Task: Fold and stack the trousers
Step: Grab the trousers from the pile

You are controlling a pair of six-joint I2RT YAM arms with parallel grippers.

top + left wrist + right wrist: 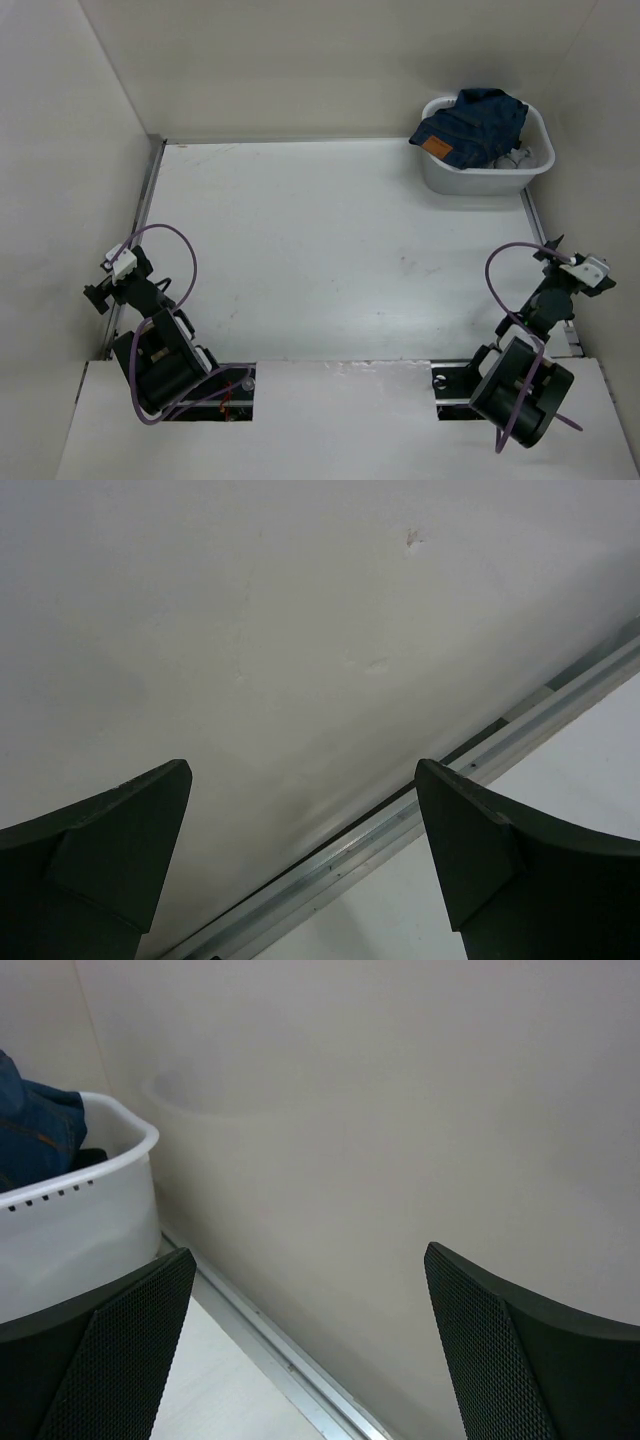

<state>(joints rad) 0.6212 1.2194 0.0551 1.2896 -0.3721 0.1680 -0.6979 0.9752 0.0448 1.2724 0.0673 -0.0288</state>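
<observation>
The dark navy jeans [472, 125] lie bunched in a white basket [534, 170] at the back right of the table, tan patch [435, 146] facing up. A bit of the jeans [35, 1132] also shows in the right wrist view, over the basket's rim [95, 1175]. My left gripper [97, 290] is open and empty at the table's left edge, facing the left wall. In its wrist view the left gripper [300, 860] frames only wall and rail. My right gripper [558, 248] is open and empty near the right edge, well in front of the basket. In its wrist view the right gripper [310, 1345] is empty.
White walls enclose the table on the left, back and right. A metal rail [400, 825] runs along the left edge and another rail [270, 1355] along the right edge. Other pale cloth [512, 158] lies in the basket beside the jeans.
</observation>
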